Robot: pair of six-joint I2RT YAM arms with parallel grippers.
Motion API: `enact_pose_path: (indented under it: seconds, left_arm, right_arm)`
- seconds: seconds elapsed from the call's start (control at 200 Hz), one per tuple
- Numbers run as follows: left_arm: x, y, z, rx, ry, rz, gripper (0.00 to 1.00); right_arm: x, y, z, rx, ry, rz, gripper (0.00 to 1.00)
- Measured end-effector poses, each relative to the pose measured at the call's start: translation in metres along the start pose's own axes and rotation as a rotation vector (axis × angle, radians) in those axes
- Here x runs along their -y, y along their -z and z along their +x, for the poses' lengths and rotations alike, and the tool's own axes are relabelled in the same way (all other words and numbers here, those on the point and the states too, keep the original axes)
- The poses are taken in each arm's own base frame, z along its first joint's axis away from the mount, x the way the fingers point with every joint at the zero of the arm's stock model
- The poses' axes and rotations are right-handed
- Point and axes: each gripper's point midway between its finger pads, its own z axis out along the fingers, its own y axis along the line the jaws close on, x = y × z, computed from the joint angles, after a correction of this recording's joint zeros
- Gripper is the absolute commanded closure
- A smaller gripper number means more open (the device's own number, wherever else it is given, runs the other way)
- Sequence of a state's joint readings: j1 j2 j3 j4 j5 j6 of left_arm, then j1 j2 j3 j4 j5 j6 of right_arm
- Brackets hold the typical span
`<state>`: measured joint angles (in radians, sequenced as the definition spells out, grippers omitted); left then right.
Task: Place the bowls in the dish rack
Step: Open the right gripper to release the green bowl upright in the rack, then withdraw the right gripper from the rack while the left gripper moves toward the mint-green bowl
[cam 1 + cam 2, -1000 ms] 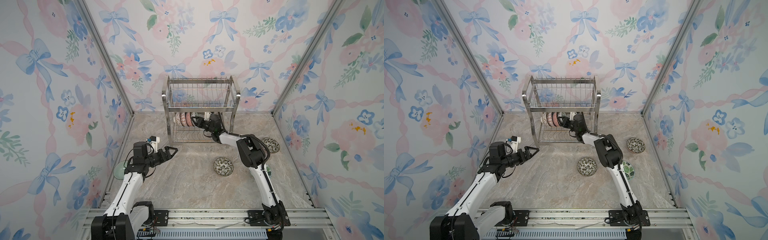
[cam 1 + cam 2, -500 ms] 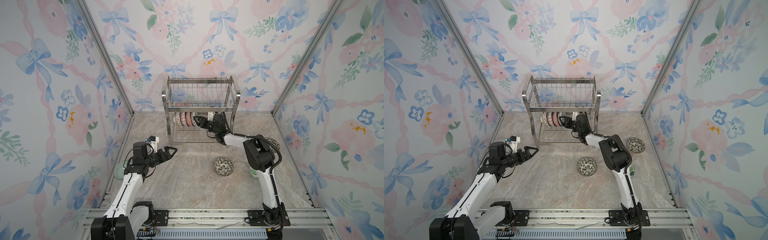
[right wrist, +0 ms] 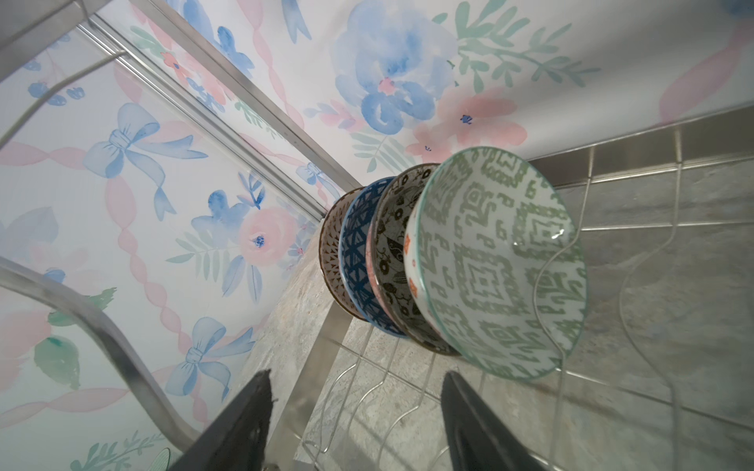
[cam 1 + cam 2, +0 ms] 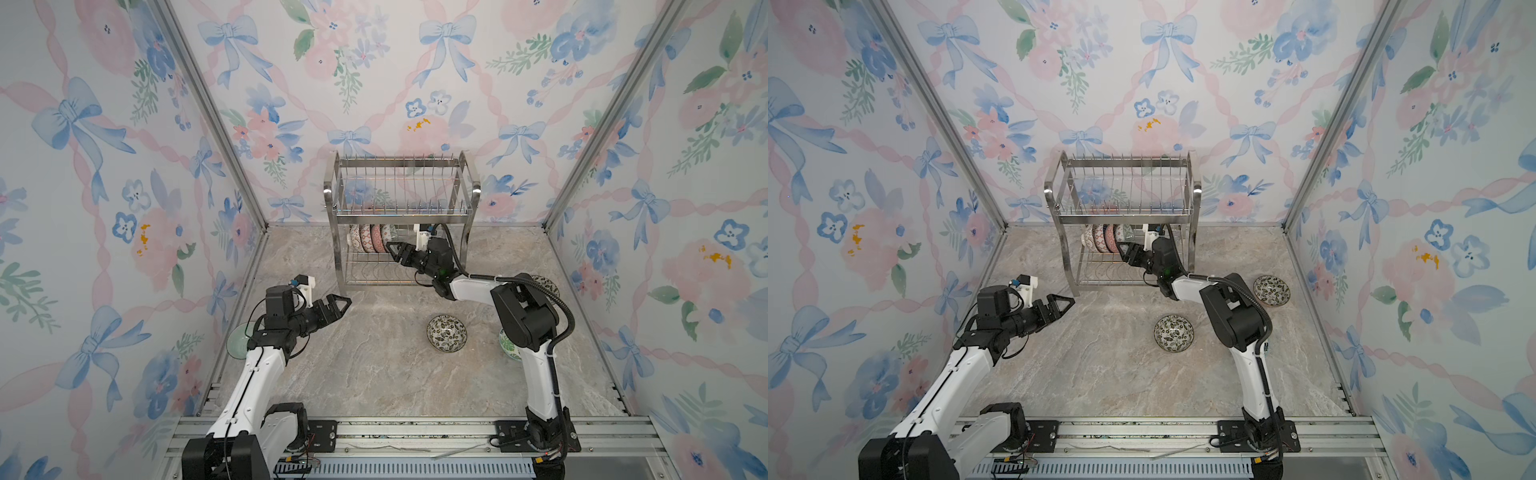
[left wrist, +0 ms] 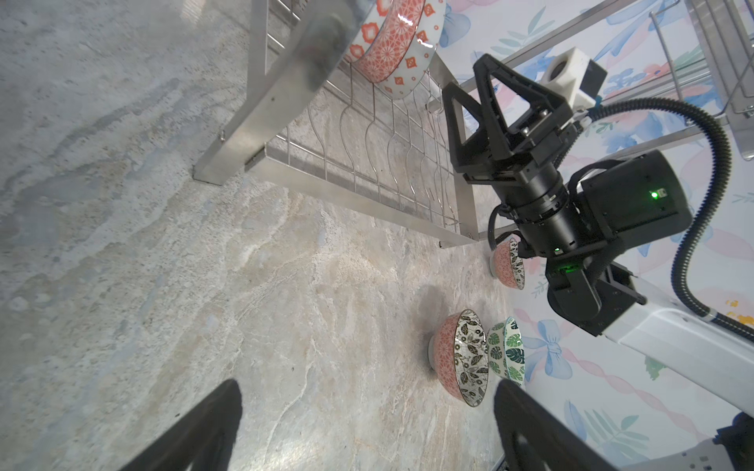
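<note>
Rack: your dish rack (image 4: 405, 215) stands at the back of the desk (image 4: 374, 374), about centred, close to the rear wall.
Lower tier: a row of four bowls (image 4: 370, 238) stands on edge at the left end, packed close.
Row order: the right wrist view shows the green-patterned bowl (image 3: 497, 261) nearest the camera. Behind it come the black-and-white bowl (image 3: 393, 253), the blue lattice bowl (image 3: 355, 253) and the brown-patterned bowl (image 3: 330, 248).
Right pincer: your right pincer (image 4: 394, 250) reaches into the lower tier just right of the row. It is released, jaws apart, with nothing between them. You cannot tell whether a tip touches the green-patterned bowl.
Loose bowls: a leafy bowl (image 4: 447, 333) sits upright on the desk in front of the rack, right of centre. A second leafy bowl (image 4: 1271, 291) sits near the right wall. A green leaf bowl (image 4: 507, 345) is partly hidden behind the right arm. A pale green bowl (image 4: 236, 341) sits at the desk's left edge, half hidden behind the left arm.
Left pincer: your left pincer (image 4: 345, 305) hovers over the desk off the rack's front-left corner. It points toward the rack, jaws spread wide, holding nothing.
</note>
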<state>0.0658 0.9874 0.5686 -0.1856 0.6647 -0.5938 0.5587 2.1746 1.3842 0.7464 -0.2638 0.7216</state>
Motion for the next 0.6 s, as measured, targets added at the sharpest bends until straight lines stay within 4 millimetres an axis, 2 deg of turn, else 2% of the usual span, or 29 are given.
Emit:
enact_pose_path:
  seconds: [0.225,0.425,0.6]
  left_arm:
    - [-0.008,0.0,-0.003,0.009,0.019,-0.021,0.02]
    - [-0.008,0.0,-0.003,0.008,0.021,-0.023,0.02]
    - [-0.01,0.0,-0.004,0.013,0.021,-0.033,0.02]
  right_arm:
    - [-0.006,0.013,0.005,0.005,0.005,-0.009,0.28]
    - [-0.003,0.024,0.017,-0.014,0.007,0.004,0.23]
    - [-0.022,0.037,0.023,-0.026,0.046,-0.014,0.13]
